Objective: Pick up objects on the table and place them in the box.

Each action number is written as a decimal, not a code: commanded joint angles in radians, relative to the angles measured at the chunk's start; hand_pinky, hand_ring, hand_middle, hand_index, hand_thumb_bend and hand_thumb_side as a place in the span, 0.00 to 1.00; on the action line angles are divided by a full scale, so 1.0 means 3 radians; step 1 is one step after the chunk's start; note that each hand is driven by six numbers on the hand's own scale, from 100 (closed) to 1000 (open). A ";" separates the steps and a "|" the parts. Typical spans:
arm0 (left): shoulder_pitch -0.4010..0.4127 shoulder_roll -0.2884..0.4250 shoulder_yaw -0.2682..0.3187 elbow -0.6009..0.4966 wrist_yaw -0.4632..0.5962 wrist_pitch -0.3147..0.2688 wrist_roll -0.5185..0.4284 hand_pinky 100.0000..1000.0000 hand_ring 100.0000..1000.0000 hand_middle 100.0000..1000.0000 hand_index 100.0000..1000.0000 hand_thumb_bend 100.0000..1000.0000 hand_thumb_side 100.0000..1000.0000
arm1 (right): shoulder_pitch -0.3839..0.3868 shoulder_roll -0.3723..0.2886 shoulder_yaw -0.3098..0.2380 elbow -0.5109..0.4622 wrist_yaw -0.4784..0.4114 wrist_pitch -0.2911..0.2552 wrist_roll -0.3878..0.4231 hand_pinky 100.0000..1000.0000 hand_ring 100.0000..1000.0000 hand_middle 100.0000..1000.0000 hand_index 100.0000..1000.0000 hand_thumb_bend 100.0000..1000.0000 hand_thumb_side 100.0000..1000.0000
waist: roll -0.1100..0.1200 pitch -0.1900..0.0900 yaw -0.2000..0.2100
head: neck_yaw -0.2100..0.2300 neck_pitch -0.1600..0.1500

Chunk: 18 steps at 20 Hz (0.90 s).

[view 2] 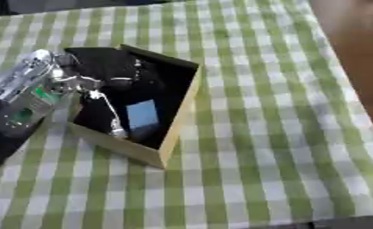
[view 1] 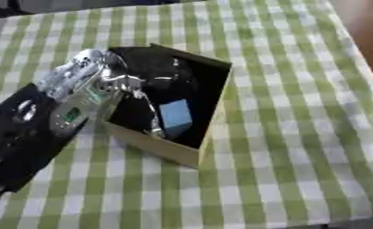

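At nine o'clock, left arm: black with silver joints, entering from the lower left and reaching up toward the box.
Left hand (view 1: 103, 82): over the box's nine-o'clock wall, fingers (view 1: 146, 105) extended down into the box, straight rather than curled; released, grasping nothing that can be made out.
Box (view 1: 154, 150): tan card walls, dark inside, set askew near the centre of the worktop, one corner pointing toward six o'clock.
Blue object (view 1: 176, 117): a pale-blue cube inside the box, toward its five-o'clock part, just beside the fingertips; whether they touch it cannot be told.
Worktop (view 1: 298, 134): covered with a green-and-white checked cloth, stretching from the box toward three o'clock.
Right hand: not seen in either view.
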State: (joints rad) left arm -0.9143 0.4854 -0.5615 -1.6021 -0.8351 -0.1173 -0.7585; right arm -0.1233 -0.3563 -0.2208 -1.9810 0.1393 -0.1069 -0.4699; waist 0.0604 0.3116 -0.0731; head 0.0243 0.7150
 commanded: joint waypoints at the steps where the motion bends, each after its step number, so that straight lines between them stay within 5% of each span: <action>1: -0.0061 0.0079 0.0081 -0.0091 -0.0032 0.0015 -0.0005 0.79 0.79 0.77 0.88 0.80 0.43 | -0.0018 -0.0047 -0.0003 -0.0063 0.0002 0.0000 -0.0016 0.62 0.68 0.58 0.78 0.00 1.00 | -0.0017 -0.0062 0.0005 | 0.0013 -0.0026; 12: -0.0064 0.0151 0.0328 -0.0497 0.0302 0.0192 0.0071 0.73 0.75 0.73 0.84 0.67 0.47 | -0.0013 -0.0063 -0.0009 -0.0063 0.0022 0.0010 -0.0044 0.61 0.68 0.58 0.78 0.00 1.00 | -0.0011 -0.0093 0.0002 | -0.0005 -0.0015; 17: -0.0052 0.0210 0.0555 -0.0761 0.0498 0.0337 0.0147 0.69 0.71 0.69 0.80 0.48 0.51 | -0.0011 -0.0068 -0.0025 -0.0063 0.0036 0.0010 -0.0073 0.61 0.68 0.58 0.78 0.00 1.00 | -0.0015 -0.0096 0.0010 | -0.0016 0.0000; 18: -0.0047 0.0211 0.0617 -0.0808 0.0555 0.0376 0.0189 0.65 0.67 0.65 0.77 0.34 0.56 | -0.0013 -0.0068 -0.0027 -0.0063 0.0039 0.0009 -0.0079 0.61 0.68 0.58 0.78 0.00 1.00 | -0.0017 -0.0095 0.0012 | -0.0019 0.0003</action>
State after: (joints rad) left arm -0.9146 0.5217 -0.4098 -1.8123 -0.6879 -0.0181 -0.7121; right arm -0.1228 -0.3564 -0.2216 -1.9810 0.1448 -0.1047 -0.4866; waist 0.0604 0.3067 -0.0698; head 0.0220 0.7154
